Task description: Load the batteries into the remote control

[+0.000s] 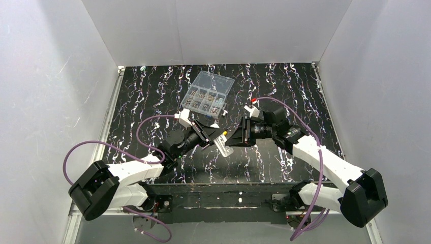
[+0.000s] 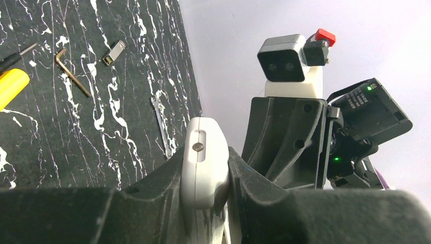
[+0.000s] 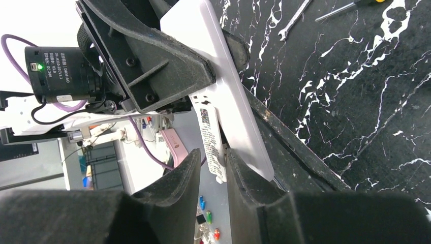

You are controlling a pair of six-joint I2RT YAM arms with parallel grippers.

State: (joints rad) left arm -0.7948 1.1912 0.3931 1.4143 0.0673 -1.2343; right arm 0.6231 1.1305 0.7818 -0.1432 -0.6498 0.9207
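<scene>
My left gripper (image 1: pixel 211 136) is shut on the white remote control (image 1: pixel 224 147) and holds it above the table's middle. In the left wrist view the remote's rounded end (image 2: pixel 203 157), with a small screw, sits clamped between the two black fingers. In the right wrist view the remote (image 3: pixel 231 96) runs diagonally, held by the left gripper's fingers. A thin white labelled strip (image 3: pixel 211 142) on it hangs between my right gripper's (image 3: pixel 211 175) fingers. It lies against one finger, with a gap to the other. My right gripper (image 1: pixel 238 137) faces the left one closely. No batteries show.
A clear compartment box (image 1: pixel 207 94) of small metal parts stands behind the grippers. On the black marbled table (image 2: pixel 127 132) lie a yellow-handled screwdriver (image 2: pixel 10 84), a hex key (image 2: pixel 71 71), a small metal piece (image 2: pixel 114 52) and a thin wrench (image 2: pixel 160 124). White walls enclose the table.
</scene>
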